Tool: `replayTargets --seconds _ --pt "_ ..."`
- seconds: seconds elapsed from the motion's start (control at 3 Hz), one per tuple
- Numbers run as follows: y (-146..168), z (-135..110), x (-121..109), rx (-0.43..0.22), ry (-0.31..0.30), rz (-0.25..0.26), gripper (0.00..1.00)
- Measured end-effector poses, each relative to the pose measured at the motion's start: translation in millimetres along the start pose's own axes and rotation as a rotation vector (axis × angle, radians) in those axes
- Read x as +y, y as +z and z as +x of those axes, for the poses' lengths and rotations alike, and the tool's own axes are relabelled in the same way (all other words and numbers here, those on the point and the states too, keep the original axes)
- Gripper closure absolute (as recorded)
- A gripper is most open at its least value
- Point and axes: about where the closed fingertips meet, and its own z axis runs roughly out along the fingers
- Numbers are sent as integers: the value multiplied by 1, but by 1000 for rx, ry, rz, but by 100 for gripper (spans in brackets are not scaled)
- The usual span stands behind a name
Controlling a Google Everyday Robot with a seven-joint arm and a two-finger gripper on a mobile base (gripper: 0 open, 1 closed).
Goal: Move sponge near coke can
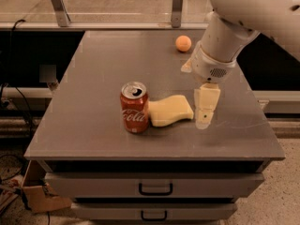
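Note:
The red coke can (pixel 134 108) stands upright on the grey table (pixel 93 78), left of centre near the front. The pale yellow sponge (pixel 171 110) lies flat right beside it, its left end touching or almost touching the can. My gripper (pixel 205 118) hangs from the white arm just right of the sponge, fingers pointing down and tips close above the tabletop. It is open and holds nothing. A narrow gap separates it from the sponge's right end.
A small orange ball (pixel 183 43) lies at the back of the table, behind the arm. The table has drawers (pixel 154 189) under its front edge. A glass rail with metal posts (pixel 177 6) runs along the back.

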Motion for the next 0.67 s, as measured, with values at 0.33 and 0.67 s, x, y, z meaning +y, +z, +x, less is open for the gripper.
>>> replayTargets --seconds 0.33,0.67 --pt "-28 36 1 47 50 36 0" --pt "-28 36 1 47 50 36 0"
